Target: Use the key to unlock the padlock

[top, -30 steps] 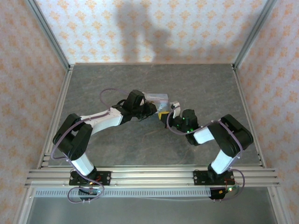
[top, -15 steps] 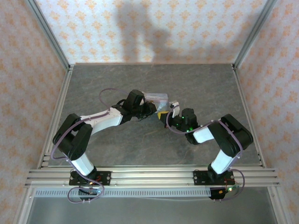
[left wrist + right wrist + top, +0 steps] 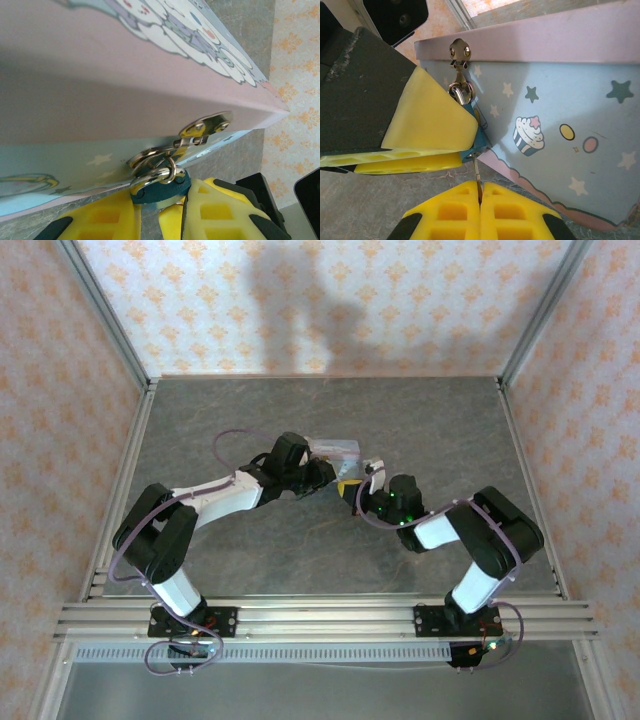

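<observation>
Yellow left fingers (image 3: 196,201) clamp the teal padlock (image 3: 160,186) hanging from the tin (image 3: 125,85). Pressed together, the right fingers (image 3: 469,199) pinch the key (image 3: 477,172) below it.

Grey marbled tabletop (image 3: 330,560); pale walls (image 3: 330,300) patterned with orange motifs; aluminium rails (image 3: 330,615) along the near edge.
</observation>
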